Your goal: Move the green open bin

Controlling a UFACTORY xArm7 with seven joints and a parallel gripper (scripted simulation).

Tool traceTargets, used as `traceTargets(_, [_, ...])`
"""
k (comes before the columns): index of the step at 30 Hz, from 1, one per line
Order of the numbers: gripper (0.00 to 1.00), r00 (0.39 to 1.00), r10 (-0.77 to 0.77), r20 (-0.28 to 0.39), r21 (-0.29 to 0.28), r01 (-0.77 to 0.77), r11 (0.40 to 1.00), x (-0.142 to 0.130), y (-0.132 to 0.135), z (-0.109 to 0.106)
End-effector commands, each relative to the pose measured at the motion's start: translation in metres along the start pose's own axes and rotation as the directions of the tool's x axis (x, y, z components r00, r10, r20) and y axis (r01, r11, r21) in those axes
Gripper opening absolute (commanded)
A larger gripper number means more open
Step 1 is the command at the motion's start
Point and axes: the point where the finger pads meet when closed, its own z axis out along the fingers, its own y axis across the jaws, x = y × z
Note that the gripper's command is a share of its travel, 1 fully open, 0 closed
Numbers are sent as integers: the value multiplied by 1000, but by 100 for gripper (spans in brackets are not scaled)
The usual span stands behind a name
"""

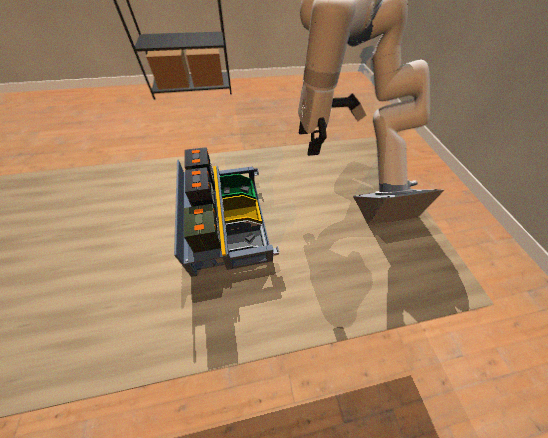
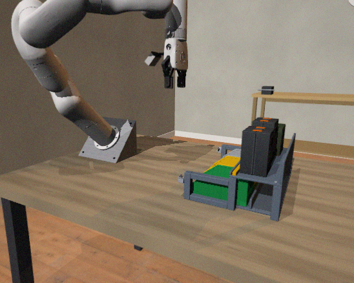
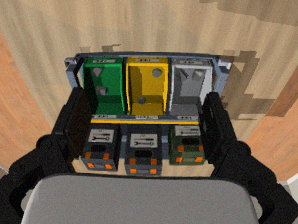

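The green open bin (image 1: 238, 187) (image 2: 211, 191) (image 3: 114, 80) sits in the lower front tier of the blue-grey shelf (image 1: 252, 257) (image 2: 232, 194) (image 3: 72, 77), at one end of the row. A few grey parts (image 3: 102, 91) lie in it. Beside it stand the yellow bin (image 1: 239, 212) (image 2: 229, 161) (image 3: 145, 85), then the grey bin (image 1: 239, 239) (image 3: 187, 92), each with parts inside. My gripper (image 2: 175, 84) (image 3: 145, 103) is open and empty, high above the table top and clear of the shelf, towards the arm's base.
Two dark cases (image 1: 197, 185) (image 2: 256, 152) (image 3: 100, 150) and an olive case (image 1: 200, 230) (image 3: 187, 147) stand on the upper tier behind the bins. A yellow rail (image 1: 219, 210) (image 3: 145, 121) runs between. The shelf has side posts and rails. It stands on the wooden table top (image 1: 107, 300) (image 2: 117, 200).
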Motion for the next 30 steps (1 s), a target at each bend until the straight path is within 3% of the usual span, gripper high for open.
traceTargets(1, [100, 989, 147, 3, -3, -147, 989, 0, 1, -2])
traceTargets(3, [100, 968, 249, 3, -3, -249, 968, 0, 1, -2])
traceTargets(15, [100, 968, 249, 3, -3, -249, 968, 0, 1, -2])
traceTargets(20, [100, 872, 489, 2, -4, -489, 872, 0, 1, -2])
traceTargets(30, [100, 872, 489, 2, -4, -489, 872, 0, 1, -2])
